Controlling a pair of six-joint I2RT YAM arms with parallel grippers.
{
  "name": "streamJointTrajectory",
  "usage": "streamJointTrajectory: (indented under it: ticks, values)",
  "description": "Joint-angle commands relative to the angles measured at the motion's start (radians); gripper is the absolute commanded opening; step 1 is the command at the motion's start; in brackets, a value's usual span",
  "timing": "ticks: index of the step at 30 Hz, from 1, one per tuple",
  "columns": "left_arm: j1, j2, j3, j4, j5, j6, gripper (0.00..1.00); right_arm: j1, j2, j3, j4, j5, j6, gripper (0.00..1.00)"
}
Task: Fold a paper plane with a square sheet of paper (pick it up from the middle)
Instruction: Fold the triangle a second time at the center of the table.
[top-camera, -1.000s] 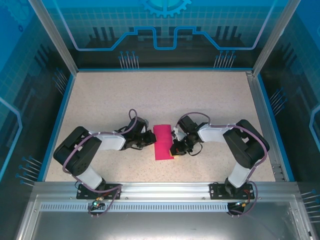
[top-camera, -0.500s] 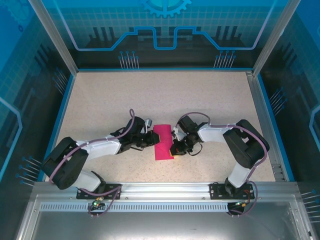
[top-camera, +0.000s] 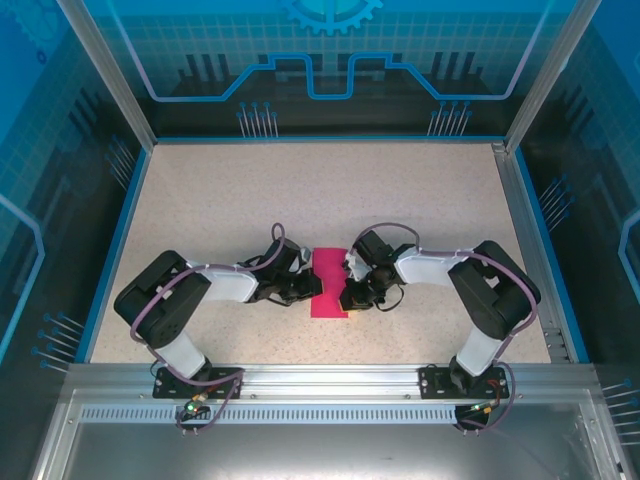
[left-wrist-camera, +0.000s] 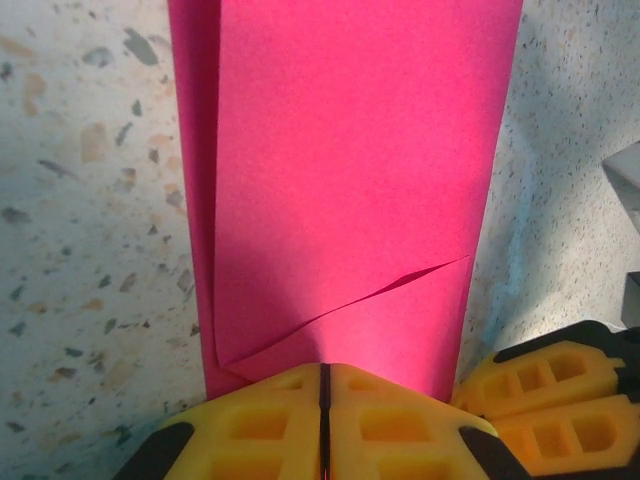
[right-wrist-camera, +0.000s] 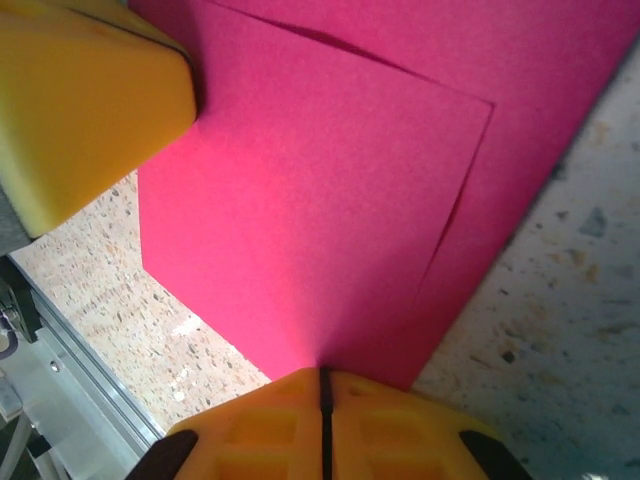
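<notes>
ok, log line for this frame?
stage: mid-fold | paper: folded strip, flat on table | left gripper: shut, tips at left edge | right gripper: shut, tips at right edge

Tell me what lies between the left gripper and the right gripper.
The folded pink paper lies between them, the left gripper at one side edge and the right gripper at the other, as the top external view shows.
</notes>
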Motion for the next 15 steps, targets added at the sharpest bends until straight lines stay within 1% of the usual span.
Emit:
streamJointTrajectory:
  ticks: [1,4,8,11,15]
  values:
    - [-0.008,0.032,0.000,-0.055,-0.024,0.007,0.10,0.028,-0.038,0.049,-0.027,0.015,0.018,0.09]
    - [-0.010,0.027,-0.005,-0.061,-0.032,0.007,0.10,0.044,-0.019,0.117,-0.031,0.016,0.025,0.09]
    - [-0.009,0.027,-0.001,-0.065,-0.032,0.007,0.10,0.063,0.053,0.171,-0.033,0.019,0.027,0.09]
    - [-0.009,0.021,0.002,-0.069,-0.032,0.007,0.10,0.068,0.110,0.193,-0.033,0.025,0.029,0.09]
    - [-0.009,0.020,0.004,-0.078,-0.037,0.009,0.10,0.067,0.146,0.180,-0.035,0.049,0.028,0.09]
